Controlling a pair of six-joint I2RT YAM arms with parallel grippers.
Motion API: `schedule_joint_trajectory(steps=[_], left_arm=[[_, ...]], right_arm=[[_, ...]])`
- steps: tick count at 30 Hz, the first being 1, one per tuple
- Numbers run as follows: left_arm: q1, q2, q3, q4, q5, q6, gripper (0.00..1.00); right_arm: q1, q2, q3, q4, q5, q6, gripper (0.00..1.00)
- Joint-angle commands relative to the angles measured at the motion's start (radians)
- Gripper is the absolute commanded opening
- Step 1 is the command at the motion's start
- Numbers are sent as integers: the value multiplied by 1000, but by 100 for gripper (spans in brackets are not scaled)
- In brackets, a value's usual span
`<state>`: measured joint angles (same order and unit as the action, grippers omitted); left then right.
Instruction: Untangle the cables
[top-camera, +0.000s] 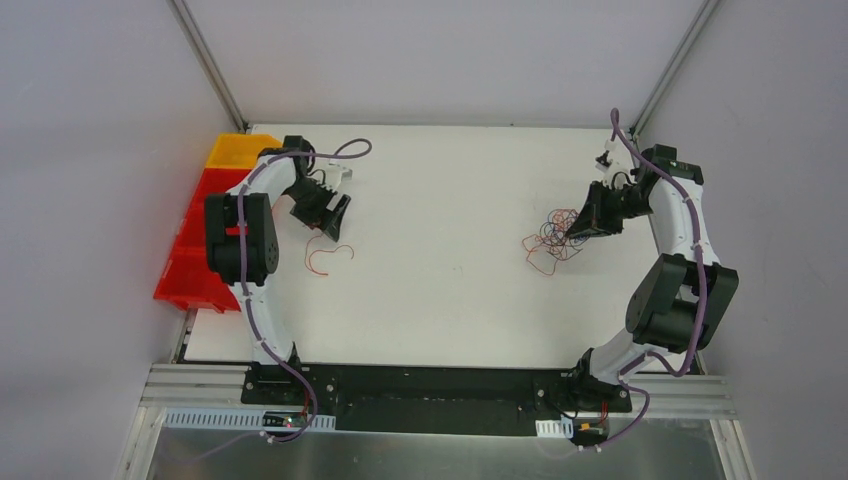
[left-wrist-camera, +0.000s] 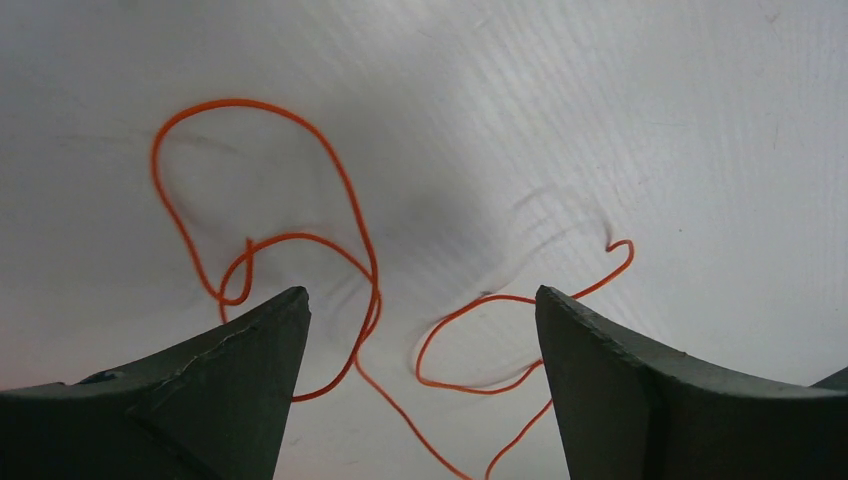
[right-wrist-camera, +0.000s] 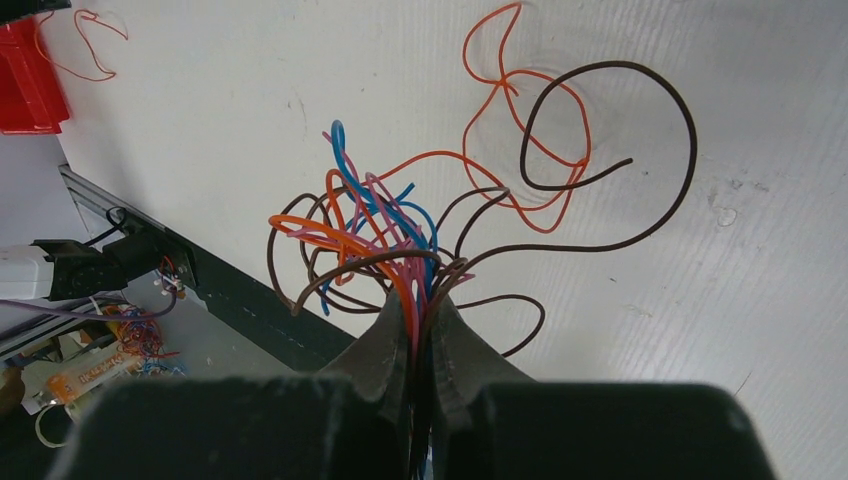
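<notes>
A tangle of thin cables in orange, blue, pink and brown lies on the white table at the right. My right gripper is shut on this bundle; in the right wrist view the wires fan out from between its pinched fingertips. One loose orange cable lies alone on the table at the left. My left gripper is open just above it; in the left wrist view the orange cable curls on the table between and beyond the two spread fingers.
Red and yellow bins stand off the table's left edge beside the left arm. A black rail runs along the near edge between the arm bases. Grey walls close in at the back and sides.
</notes>
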<state>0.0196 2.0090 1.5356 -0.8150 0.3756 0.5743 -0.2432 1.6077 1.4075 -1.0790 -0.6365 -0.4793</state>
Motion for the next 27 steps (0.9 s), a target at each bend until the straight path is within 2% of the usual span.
schedule_joint_trajectory(steps=[1, 9, 13, 15, 17, 23, 27], left_arm=[[-16, -33, -76, -30, 11, 63, 80], [-40, -217, -291, -55, 94, 172, 90], [-57, -208, -317, -51, 96, 167, 91], [-63, -205, -327, -20, 81, 149, 87], [-72, -207, -357, 46, 31, 113, 78], [-127, -244, -502, 241, -216, 104, 28], [-127, -294, -558, 260, -293, 94, 0]], right_arm=[[2, -32, 3, -42, -20, -13, 0], [5, -31, 0, -43, -34, -9, 0], [11, -25, 4, -41, -43, 5, 0], [13, -29, 6, -41, -38, 3, 0], [13, -33, 7, -42, -30, -1, 0], [12, -45, 3, -41, -20, -4, 0], [13, -48, 4, -39, -19, -5, 0]])
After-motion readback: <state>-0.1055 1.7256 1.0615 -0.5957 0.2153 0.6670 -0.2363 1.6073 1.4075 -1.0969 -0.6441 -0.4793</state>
